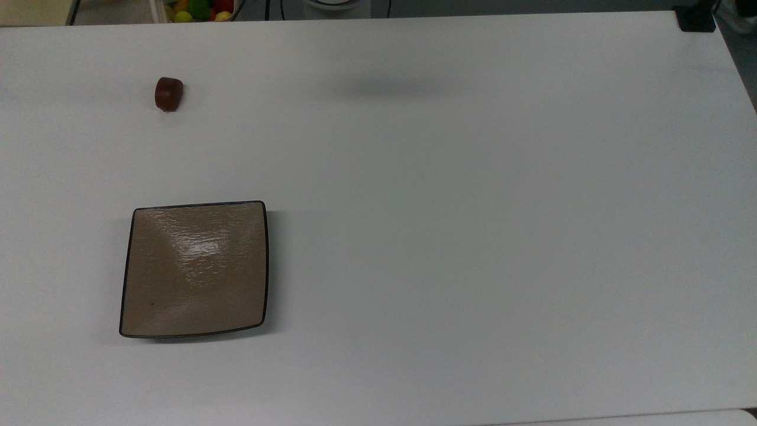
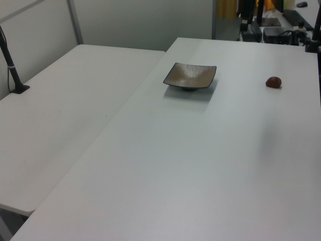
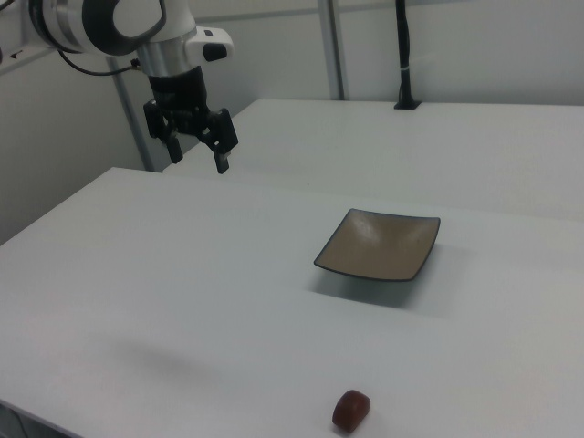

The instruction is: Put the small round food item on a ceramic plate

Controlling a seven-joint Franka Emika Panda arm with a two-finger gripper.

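Note:
The small round food item (image 1: pixel 168 94) is a dark reddish-brown glossy lump lying on the white table, at the top view's upper left; it also lies at the left view's right (image 2: pixel 273 82) and the right view's bottom (image 3: pixel 351 410). The square tan ceramic plate (image 1: pixel 195 269) with a thin black rim sits bare, well apart from the lump (image 2: pixel 190 76) (image 3: pixel 378 244). My gripper (image 3: pixel 197 152) hangs high above the table at the right view's upper left, open, with nothing between its fingers, far from both things.
A bin of yellow, green and red fruits (image 1: pixel 198 9) peeks in at the top view's upper edge. A second white table (image 2: pixel 60 110) adjoins at the left view's left. A black pole (image 3: pixel 402 55) stands at the right view's back.

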